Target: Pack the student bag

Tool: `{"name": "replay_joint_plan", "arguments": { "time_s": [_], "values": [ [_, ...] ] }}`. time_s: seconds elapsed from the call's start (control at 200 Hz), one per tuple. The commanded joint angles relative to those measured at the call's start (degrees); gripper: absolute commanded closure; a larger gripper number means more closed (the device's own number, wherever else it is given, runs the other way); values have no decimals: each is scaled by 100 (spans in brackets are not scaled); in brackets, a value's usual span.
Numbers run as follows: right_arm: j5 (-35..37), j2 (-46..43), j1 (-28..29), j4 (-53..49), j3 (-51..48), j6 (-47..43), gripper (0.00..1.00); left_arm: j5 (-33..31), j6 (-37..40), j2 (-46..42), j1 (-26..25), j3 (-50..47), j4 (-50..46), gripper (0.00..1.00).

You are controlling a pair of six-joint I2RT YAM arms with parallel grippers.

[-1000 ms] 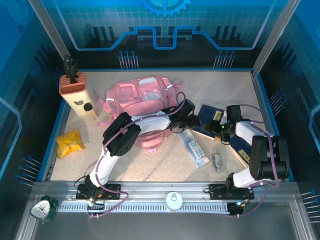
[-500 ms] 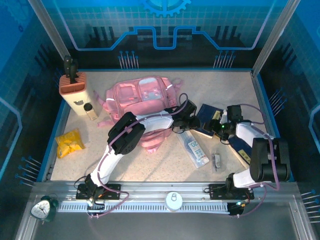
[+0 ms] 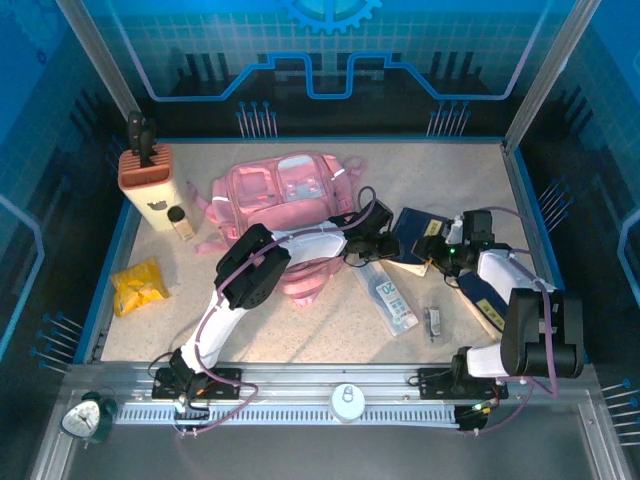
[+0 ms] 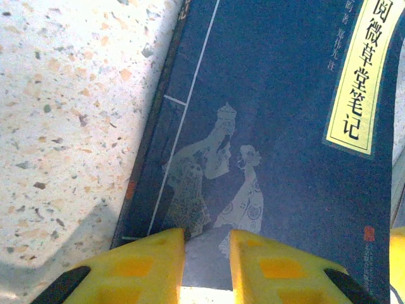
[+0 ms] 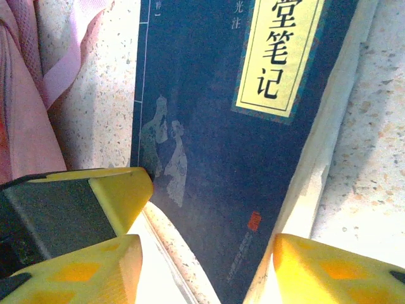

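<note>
Setting: A speckled beige table (image 3: 450,170) with blue walls, seen from above. Two robot arms reach in from its near edge.
Student bag: The pink student bag (image 3: 280,190) lies flat towards the back of the table, left of centre, with its clear front pockets facing up. The left arm's forearm passes over its near edge.
Book: A dark blue book (image 4: 272,126) with a yellow title label lies just right of the bag, near it but apart, with both grippers at it.
Left claw: The left gripper (image 4: 205,240) sits at the book's edge below two pale printed figures, its yellow fingertips with only a narrow slot between them. I cannot tell whether it is pinching the cover.
Right claw: The right gripper (image 5: 205,250) is spread wide, one yellow finger on each side of the book's end, not clamped on it.
Other items: A clear pouch (image 3: 390,295) lies near the book, towards the arms. A yellow packet (image 3: 137,285) sits at the left edge, and a tan holder (image 3: 145,168) stands in the back left corner.
</note>
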Motion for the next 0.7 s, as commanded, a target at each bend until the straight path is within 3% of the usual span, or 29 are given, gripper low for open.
{"name": "replay_joint_plan", "arguments": {
  "time_s": [0.0, 0.695],
  "values": [
    [-230, 36, -112, 123, -130, 82, 49, 42, 73, 175, -6, 96, -291, 73],
    [-446, 41, -319, 497, -485, 522, 90, 93, 26, 139, -2, 126, -209, 72]
  ]
}}
